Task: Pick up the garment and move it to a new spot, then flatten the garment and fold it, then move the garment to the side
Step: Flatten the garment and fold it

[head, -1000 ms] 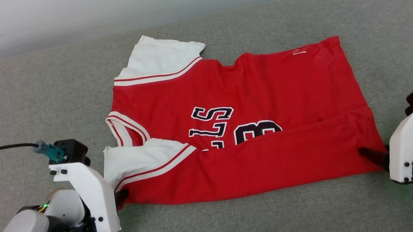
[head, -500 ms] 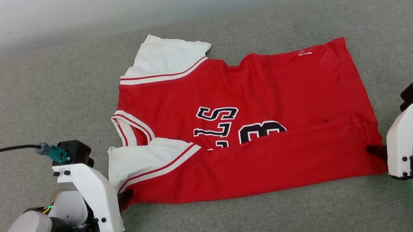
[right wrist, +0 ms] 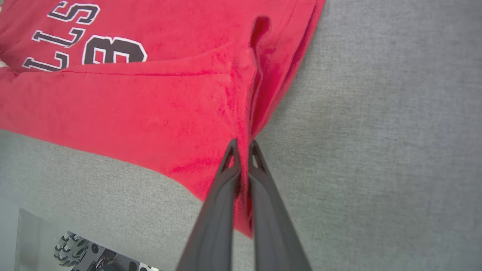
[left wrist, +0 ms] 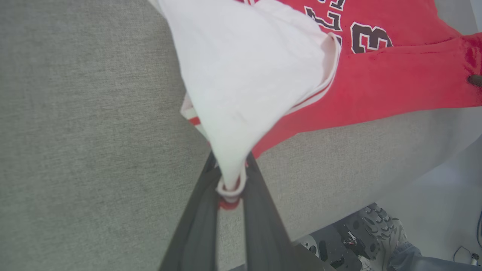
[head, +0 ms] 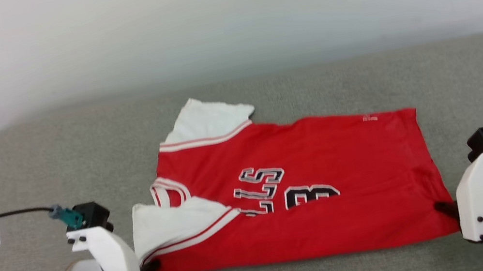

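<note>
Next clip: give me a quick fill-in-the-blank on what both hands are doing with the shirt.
The left hand is shut on the ___ sleeve of the shirt. The right hand is shut on a plain ___ corner. The shirt lies on a ___ cushion.
Missing words: white; red; gray.

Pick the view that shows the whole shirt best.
Head view: the entire shirt is in frame. The left wrist view shows mainly its white sleeve; the right wrist view, one red corner and some print.
</note>
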Tool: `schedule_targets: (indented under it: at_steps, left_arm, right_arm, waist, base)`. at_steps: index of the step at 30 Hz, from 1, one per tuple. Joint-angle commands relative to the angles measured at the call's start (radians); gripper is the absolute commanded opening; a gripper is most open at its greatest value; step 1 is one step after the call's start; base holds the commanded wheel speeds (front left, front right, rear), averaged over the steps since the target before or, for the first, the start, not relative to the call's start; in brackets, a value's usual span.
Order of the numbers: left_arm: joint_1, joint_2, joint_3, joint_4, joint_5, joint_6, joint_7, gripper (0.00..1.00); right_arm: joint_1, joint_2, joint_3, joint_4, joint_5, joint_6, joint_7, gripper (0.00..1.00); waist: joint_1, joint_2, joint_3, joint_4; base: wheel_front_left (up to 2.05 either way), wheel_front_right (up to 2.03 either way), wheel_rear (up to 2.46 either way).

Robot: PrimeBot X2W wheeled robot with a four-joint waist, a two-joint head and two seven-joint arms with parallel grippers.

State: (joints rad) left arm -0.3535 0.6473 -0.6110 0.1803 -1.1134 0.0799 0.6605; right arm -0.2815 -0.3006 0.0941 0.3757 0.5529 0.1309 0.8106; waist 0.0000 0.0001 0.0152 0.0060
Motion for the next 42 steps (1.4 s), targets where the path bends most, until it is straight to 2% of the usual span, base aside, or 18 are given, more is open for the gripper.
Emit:
schedule_targets:
  at_steps: [1,6,9,10,11,12,13,14,19,24,28,33,36,42]
  left_arm:
    - [0.020,0.008,0.006,-0.005,-0.008,0.007,-0.006,0.00]
    - [0.087,0.032,0.025,-0.028,-0.031,0.026,-0.022,0.00]
    - [0.117,0.018,0.026,-0.031,-0.053,0.031,-0.027,0.00]
    - [0.123,0.006,0.030,-0.028,-0.064,0.029,-0.035,0.00]
    - [0.129,-0.003,0.035,-0.023,-0.072,0.028,-0.044,0.00]
    - [0.136,-0.009,0.038,-0.015,-0.076,0.028,-0.052,0.00]
    - [0.141,-0.016,0.040,-0.006,-0.078,0.027,-0.060,0.44]
    - [0.144,-0.023,0.040,0.001,-0.081,0.024,-0.067,1.00]
    - [0.134,-0.023,0.049,0.023,-0.063,0.006,-0.105,1.00]
    - [0.090,0.007,0.069,0.000,0.018,0.003,-0.204,1.00]
    - [0.042,0.006,0.092,-0.006,0.086,0.038,-0.290,1.00]
    - [-0.033,-0.006,0.115,0.012,0.153,0.073,-0.373,1.00]
    - [-0.102,-0.011,0.134,0.031,0.189,0.096,-0.415,1.00]
    - [-0.296,-0.008,0.160,0.105,0.220,0.075,-0.415,1.00]
  right_arm:
    - [0.018,-0.009,-0.001,-0.015,0.003,0.000,0.004,0.00]
    - [0.077,-0.017,-0.010,-0.070,0.007,0.000,0.015,0.00]
    - [0.107,-0.003,-0.020,-0.079,0.006,-0.001,-0.005,0.00]
    - [0.114,0.003,-0.023,-0.078,0.005,0.000,-0.018,0.37]
    - [0.121,0.008,-0.027,-0.076,0.004,0.000,-0.033,0.99]
    - [0.128,0.012,-0.027,-0.072,0.004,0.000,-0.050,1.00]
    - [0.135,0.013,-0.022,-0.071,0.002,0.000,-0.065,1.00]
    - [0.141,0.014,-0.018,-0.071,0.004,0.000,-0.081,1.00]
    - [0.161,0.004,-0.010,-0.108,0.003,0.000,-0.210,1.00]
    - [0.178,-0.013,-0.009,-0.194,-0.064,0.000,-0.422,1.00]
    - [0.186,0.010,-0.034,-0.251,-0.110,0.000,-0.554,1.00]
    - [0.168,0.043,-0.065,-0.312,-0.168,0.000,-0.646,1.00]
    - [0.144,0.057,-0.072,-0.361,-0.191,0.000,-0.676,1.00]
    - [0.076,0.096,-0.079,-0.434,-0.212,0.000,-0.735,1.00]
  waist:
    - [0.0000,-0.0001,-0.034,0.013]
    - [0.0000,-0.0001,-0.050,0.026]
    - [0.0000,-0.0001,-0.046,0.031]
    - [0.0000,-0.0001,-0.043,0.031]
    - [0.0000,-0.0001,-0.040,0.031]
    - [0.0000,-0.0001,-0.038,0.031]
    - [0.0000,-0.0001,-0.034,0.029]
    - [0.0000,-0.0001,-0.031,0.027]
    - [0.0000,-0.0001,-0.029,0.005]
    - [0.0000,-0.0001,-0.041,-0.028]
    - [0.0000,-0.0001,-0.044,-0.069]
    - [0.0000,-0.0001,-0.023,-0.130]
    - [0.0000,-0.0001,0.039,-0.162]
    - [0.0000,-0.0001,0.212,-0.214]
  base:
    - [0.00,0.00,0.00]
    - [0.00,0.00,0.00]
    - [0.00,0.00,0.00]
    - [0.00,0.00,0.00]
    - [0.00,0.00,0.00]
    - [0.00,0.00,0.00]
    - [0.00,0.00,0.00]
    - [0.00,0.00,0.00]
    - [0.00,0.00,0.00]
    - [0.00,0.00,0.00]
    - [0.00,0.00,0.00]
    - [0.00,0.00,0.00]
    - [0.00,0.00,0.00]
    - [0.00,0.00,0.00]
